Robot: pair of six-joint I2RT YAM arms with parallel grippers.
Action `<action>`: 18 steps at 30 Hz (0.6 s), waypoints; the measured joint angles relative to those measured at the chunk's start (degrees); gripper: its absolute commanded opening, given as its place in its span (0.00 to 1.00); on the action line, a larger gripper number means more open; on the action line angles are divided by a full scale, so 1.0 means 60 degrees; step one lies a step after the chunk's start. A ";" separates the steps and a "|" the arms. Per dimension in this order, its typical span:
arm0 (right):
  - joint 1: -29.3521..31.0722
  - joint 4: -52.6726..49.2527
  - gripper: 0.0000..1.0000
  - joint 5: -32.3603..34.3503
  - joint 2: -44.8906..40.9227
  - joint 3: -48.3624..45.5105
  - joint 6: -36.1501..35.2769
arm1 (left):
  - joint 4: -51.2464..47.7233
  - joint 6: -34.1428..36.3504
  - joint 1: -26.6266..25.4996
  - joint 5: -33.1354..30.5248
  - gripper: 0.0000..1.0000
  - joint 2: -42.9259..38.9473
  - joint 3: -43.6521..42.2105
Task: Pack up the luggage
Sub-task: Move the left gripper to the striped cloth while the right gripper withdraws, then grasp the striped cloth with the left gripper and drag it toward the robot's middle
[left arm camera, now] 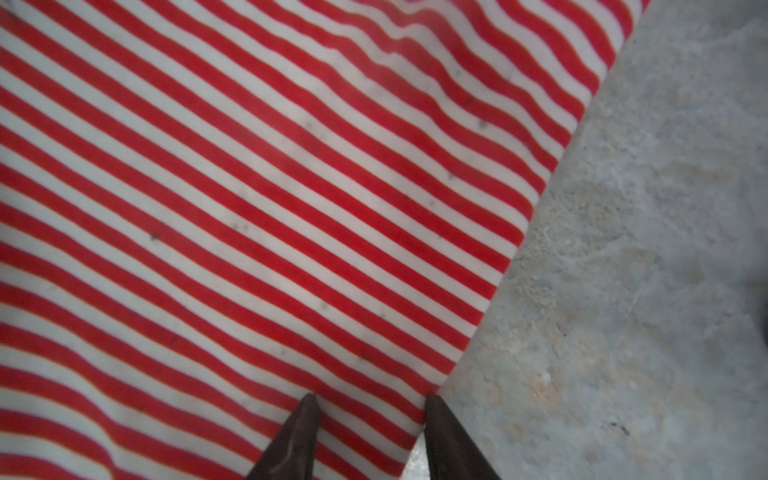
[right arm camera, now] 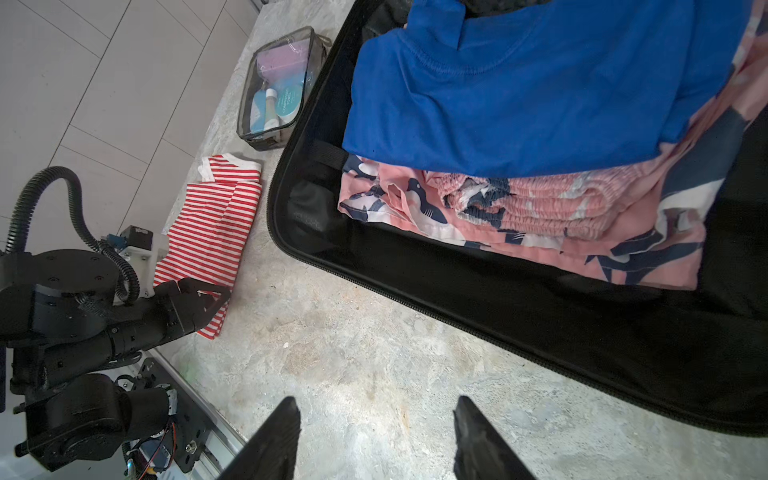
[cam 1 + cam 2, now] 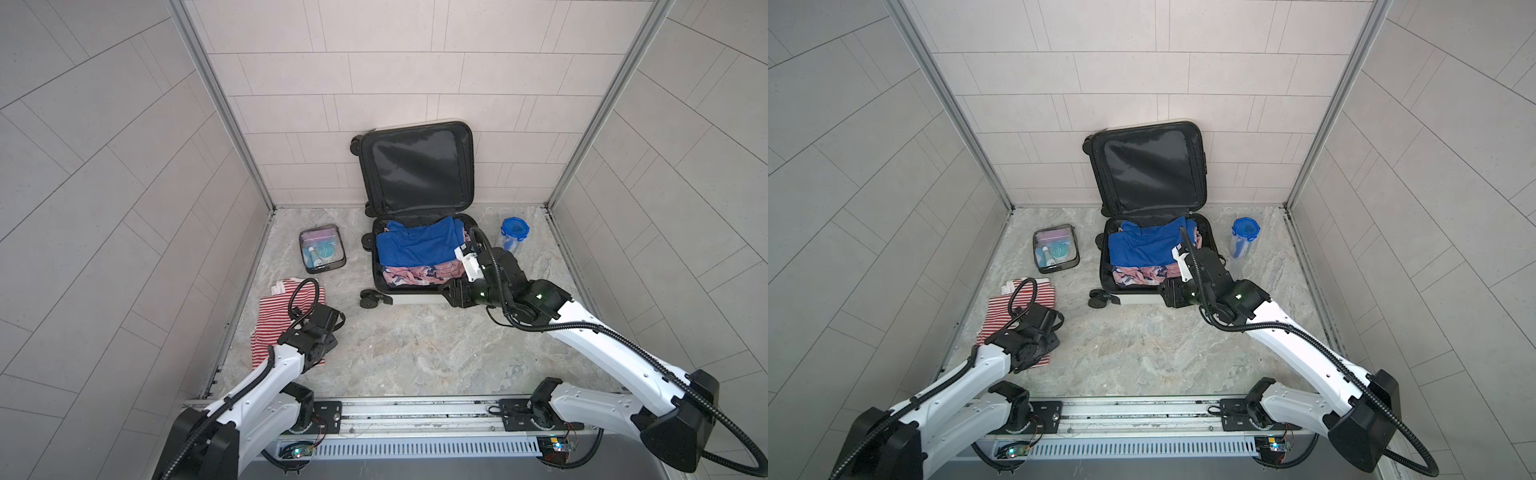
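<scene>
Luggage (image 3: 415,166) open at back of desk (image 3: 415,353), lid against wall. Blue shirt (image 3: 415,245) over pink patterned garment (image 2: 540,203) inside. Left gripper (image 1: 371,409) down on red-striped shirt (image 1: 249,208), jaws narrowly apart astride its edge, fabric flat between. Right gripper (image 2: 376,405) wide, empty, above desk just beside luggage front.

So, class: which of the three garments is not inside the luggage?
The red-and-white striped shirt: it lies outside, left of the luggage, with the left end effector at its edge; the blue top and pink patterned garment are inside.
</scene>
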 measured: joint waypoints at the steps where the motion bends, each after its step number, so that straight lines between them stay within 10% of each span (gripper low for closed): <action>1: 0.0000 0.0004 0.61 0.0011 0.0000 0.0000 0.0007 | 0.0142 0.0044 0.0000 0.0113 0.36 0.0058 -0.0007; 18: 0.0000 0.0004 0.60 0.0331 0.0018 0.0000 0.0058 | 0.2579 0.0113 -0.0878 0.1654 0.21 0.1286 0.0066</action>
